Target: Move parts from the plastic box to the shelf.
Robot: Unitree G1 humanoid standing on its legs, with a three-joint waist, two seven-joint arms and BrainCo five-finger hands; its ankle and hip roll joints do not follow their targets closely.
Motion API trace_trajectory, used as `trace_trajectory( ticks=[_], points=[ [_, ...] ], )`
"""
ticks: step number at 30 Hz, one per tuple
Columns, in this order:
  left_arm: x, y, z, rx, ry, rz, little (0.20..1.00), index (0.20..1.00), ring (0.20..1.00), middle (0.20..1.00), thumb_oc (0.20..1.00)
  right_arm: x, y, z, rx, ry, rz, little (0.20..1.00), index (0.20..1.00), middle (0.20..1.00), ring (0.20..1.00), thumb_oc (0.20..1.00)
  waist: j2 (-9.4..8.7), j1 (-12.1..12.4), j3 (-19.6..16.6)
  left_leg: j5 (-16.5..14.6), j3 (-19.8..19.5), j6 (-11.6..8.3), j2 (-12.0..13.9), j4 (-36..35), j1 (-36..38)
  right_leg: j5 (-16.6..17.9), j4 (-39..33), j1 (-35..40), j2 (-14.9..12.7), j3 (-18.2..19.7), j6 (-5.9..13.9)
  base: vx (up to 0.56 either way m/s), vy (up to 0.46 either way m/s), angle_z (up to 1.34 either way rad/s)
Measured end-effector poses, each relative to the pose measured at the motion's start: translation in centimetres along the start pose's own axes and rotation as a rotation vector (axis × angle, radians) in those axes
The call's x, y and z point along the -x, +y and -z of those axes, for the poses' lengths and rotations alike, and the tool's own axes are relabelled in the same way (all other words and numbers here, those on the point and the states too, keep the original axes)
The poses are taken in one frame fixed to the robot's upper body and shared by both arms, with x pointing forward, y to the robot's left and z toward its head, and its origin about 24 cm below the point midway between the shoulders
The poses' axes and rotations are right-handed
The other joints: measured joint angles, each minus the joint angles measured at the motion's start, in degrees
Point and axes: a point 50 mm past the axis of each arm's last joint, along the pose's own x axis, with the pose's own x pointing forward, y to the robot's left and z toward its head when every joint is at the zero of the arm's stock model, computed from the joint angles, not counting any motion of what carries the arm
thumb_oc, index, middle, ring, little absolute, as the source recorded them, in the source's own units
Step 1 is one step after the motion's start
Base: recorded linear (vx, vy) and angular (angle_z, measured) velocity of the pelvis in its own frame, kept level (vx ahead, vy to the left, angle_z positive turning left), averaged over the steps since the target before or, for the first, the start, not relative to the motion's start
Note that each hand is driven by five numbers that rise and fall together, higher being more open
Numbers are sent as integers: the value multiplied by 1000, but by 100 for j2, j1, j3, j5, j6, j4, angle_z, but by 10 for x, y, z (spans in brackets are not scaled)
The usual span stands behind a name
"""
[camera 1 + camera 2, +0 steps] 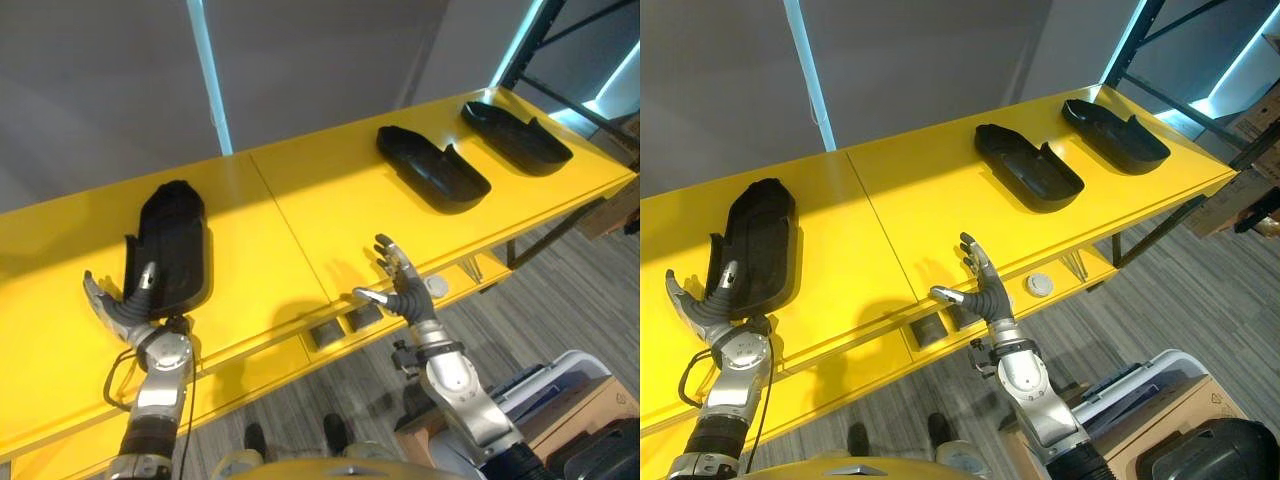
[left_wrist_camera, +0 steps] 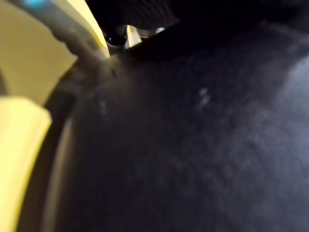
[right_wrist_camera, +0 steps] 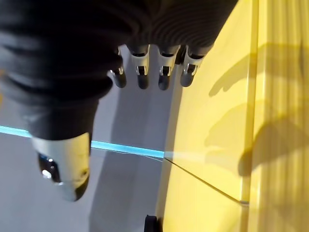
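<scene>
- Three black moulded parts lie on the yellow shelf (image 1: 330,215), none of them touching another.
- The nearest part (image 1: 170,245) lies at the robot's left, long axis running away from the front edge.
- The left hand (image 1: 125,310) sits at this part's near end, its fingers (image 1: 147,277) straight and spread out over the shelf beside it, the thumb reaching over the part.
- In the left wrist view a dark surface (image 2: 193,145) crowds the camera; it is probably that same part, though the view is too close to be sure.
- The right hand (image 1: 405,290) hovers above the shelf's front edge near the middle, fingers (image 3: 164,72) spread wide and straight, holding nothing.
- The middle part (image 1: 432,167) lies beyond the right hand, well apart from it, with bare yellow shelf between.
- The far part (image 1: 515,136) lies just past the middle one, near the shelf's right end.
- A dark upright frame (image 1: 530,45) stands behind that end.
- Cardboard boxes (image 1: 1200,425) sit on the grey floor (image 1: 560,290) at the lower right.
</scene>
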Motion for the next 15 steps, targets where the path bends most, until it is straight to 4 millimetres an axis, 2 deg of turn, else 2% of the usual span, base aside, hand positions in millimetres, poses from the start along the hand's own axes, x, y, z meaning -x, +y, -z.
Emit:
trace_trajectory(
  ticks=[9, 12, 15],
  points=[
    [5, -6, -3, 29, -2, 31, 1000, 1000, 1000, 1000, 1000, 0, 2, 2, 2, 16, -6, 1000, 1000, 1000, 1000, 1000, -1, 75, -4, 0, -31, 1, 0, 0, -1, 0, 8, 2, 1, -10, -1, 0, 0, 0],
    [11, -11, -7, 56, -6, 79, 1000, 1000, 1000, 1000, 1000, 0, 6, 2, -2, 16, -22, 1000, 1000, 1000, 1000, 1000, -1, 99, -4, 1, -36, 1, -1, 0, -1, 0, 8, 8, 0, -20, -1, -3, 0, 1],
    [26, -22, -13, 101, -26, 215, 1000, 1000, 1000, 1000, 1000, -7, 8, -3, 1, -10, -35, 1000, 1000, 1000, 1000, 1000, 2, 112, -5, 6, -46, 7, -8, 0, -4, -1, 10, 14, -5, -32, -2, -5, -1, 1]
  ],
)
